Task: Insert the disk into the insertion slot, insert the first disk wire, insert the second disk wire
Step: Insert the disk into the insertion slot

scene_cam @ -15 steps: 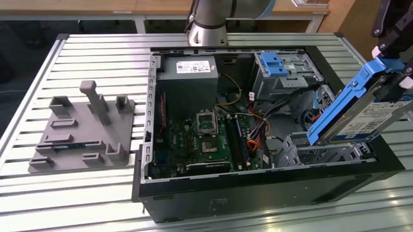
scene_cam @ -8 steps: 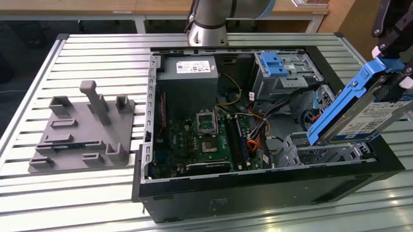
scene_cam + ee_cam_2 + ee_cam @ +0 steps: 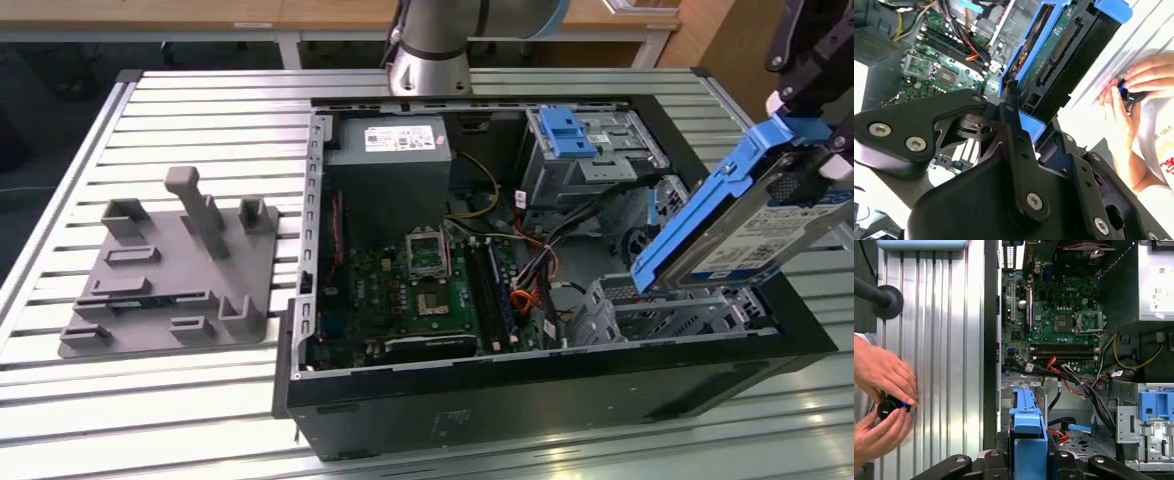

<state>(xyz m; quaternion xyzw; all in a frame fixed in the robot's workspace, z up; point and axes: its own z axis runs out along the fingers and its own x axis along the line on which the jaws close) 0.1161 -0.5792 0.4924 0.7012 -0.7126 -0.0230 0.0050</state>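
- Right now the gripper [image 3: 810, 135] is clamped on the top end of the disk [image 3: 747, 235], pinching its blue carrier; in the second wrist view a black finger [image 3: 1013, 107] presses against that blue frame.
- Held in the air, the disk is tilted, label side facing the exterior camera.
- Its lower end hangs at the mouth of the insertion slot [image 3: 674, 312], the low silver cage in the near right corner of the open computer case [image 3: 534, 385]; I cannot tell whether they touch.
- Farther back on the same side stands a taller cage with a blue latch [image 3: 567, 132].
- Loose orange and black cables [image 3: 534, 272] lie between the slot and the motherboard [image 3: 427, 290].
- A grey fixture [image 3: 160, 290] sits on the slatted table [image 3: 200, 90], well left of the case.
- At the table edge, a person's hands [image 3: 881, 375] grip a small black knob [image 3: 888, 407].
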